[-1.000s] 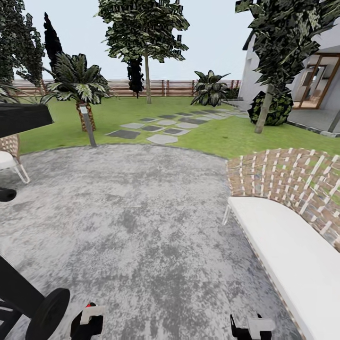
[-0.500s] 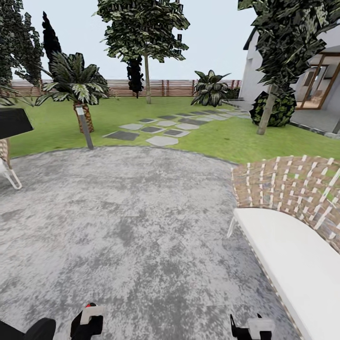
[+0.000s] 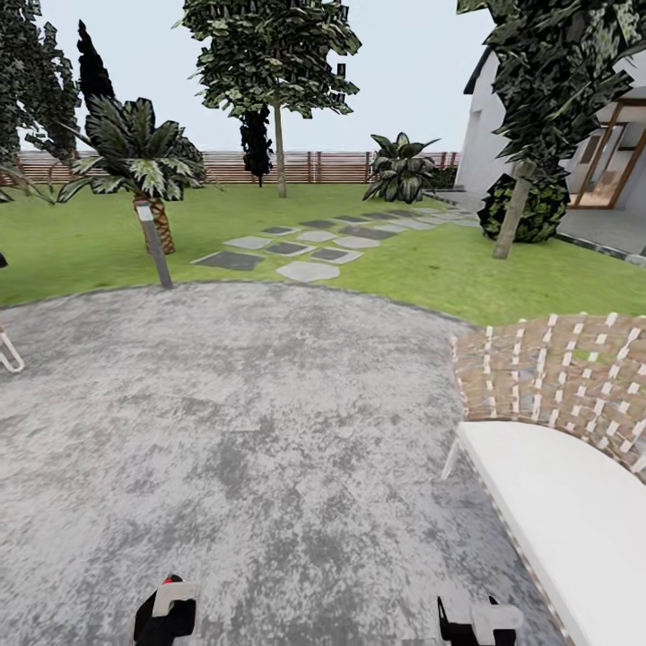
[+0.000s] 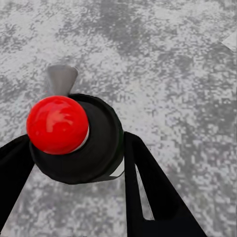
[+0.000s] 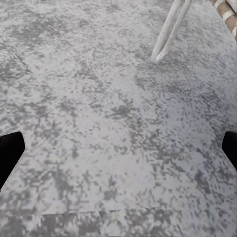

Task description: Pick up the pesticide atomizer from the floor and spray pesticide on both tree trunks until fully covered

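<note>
Between my left gripper's [image 4: 69, 163] fingers sat the pesticide atomizer [image 4: 74, 140], clamped, so pickup was done. My right gripper [image 5: 118, 148] hung spread and empty over the floor [image 3: 269, 404]. Both tree trunks [image 3: 280, 152], [image 3: 509, 220] stood well off across the lawn, unsprayed as far as I could judge.

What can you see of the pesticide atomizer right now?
The pesticide atomizer shows end-on in the left wrist view: a round black cap topped with a glossy red ball, and a small pale grey nozzle poking out behind it. It sits between the left gripper's two dark fingers, which press its sides, held above the blotched grey paving. Its body is hidden beneath the cap.
</note>
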Robot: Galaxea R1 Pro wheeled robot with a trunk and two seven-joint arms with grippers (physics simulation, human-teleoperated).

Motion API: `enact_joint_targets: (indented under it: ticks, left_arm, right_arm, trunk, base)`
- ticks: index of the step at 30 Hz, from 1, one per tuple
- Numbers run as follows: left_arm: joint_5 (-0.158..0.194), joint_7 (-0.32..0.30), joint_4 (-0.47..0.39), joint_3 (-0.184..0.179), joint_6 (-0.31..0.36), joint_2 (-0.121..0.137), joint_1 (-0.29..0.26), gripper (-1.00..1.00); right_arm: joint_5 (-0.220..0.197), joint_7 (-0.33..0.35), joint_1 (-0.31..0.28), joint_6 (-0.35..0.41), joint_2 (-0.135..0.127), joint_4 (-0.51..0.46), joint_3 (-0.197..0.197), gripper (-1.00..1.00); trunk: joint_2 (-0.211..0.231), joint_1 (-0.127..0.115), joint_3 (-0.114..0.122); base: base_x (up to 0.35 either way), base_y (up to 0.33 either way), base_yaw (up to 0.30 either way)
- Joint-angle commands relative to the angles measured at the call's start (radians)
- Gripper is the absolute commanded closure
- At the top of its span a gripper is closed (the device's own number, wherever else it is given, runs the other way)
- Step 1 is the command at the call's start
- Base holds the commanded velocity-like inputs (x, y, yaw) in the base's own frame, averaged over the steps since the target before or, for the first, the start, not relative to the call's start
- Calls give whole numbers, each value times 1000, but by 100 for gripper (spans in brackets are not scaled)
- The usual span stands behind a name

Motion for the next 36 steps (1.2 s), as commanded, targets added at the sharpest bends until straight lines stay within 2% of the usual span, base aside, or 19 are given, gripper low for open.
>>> enact_joint_targets:
  ticks: [1, 23, 36]
  left_arm:
    - [0, 0, 0, 0, 0, 0, 0, 100]
    - [0, 0, 1, 0, -2, 0, 0, 100]
    - [0, 0, 0, 0, -2, 0, 0, 100]
  right_arm:
    - [0, 0, 0, 0, 0, 0, 0, -100]
    - [0, 0, 0, -1, 0, 0, 0, -100]
    - [0, 0, 0, -1, 0, -2, 0, -100]
  trunk:
    - [0, 0, 0]
    - [0, 0, 0]
    - [0, 0, 0]
  base:
    - [340, 0, 0]
    - [340, 0, 1]
    - [340, 0, 226]
